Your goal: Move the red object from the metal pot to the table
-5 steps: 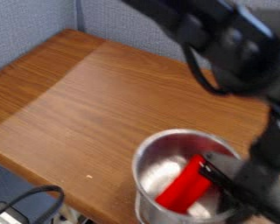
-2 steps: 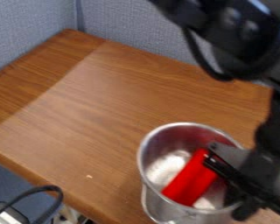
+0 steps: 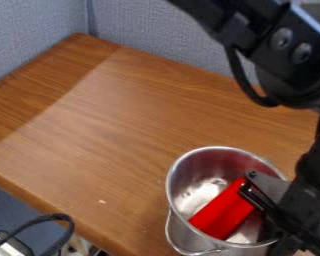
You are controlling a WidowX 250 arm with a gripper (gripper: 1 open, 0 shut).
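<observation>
And here we see the pot [image 3: 223, 200] has slid a little toward the right and down along the near edge of the worktop [image 3: 96, 120] compared with a second ago, carried along with the arm. The red block [image 3: 227, 212] still lies at about the same slant inside it, its upper end right at the black gripper [image 3: 263, 196] at the pot's right rim. The fingers are drawn fully together; from here we cannot tell for sure whether they pinch the end of the block or just press against it, the dark body hides the tips.

What does it mean for the job? We judge it barely begun: the block sits inside the pot, not on the wood, and the pot shifting suggests the grip is dragging the pot rather than lifting the block clear.

Our count: one pot, one red block, one gripper, one worktop, and one black cable [image 3: 29, 235] curling below the front edge.
</observation>
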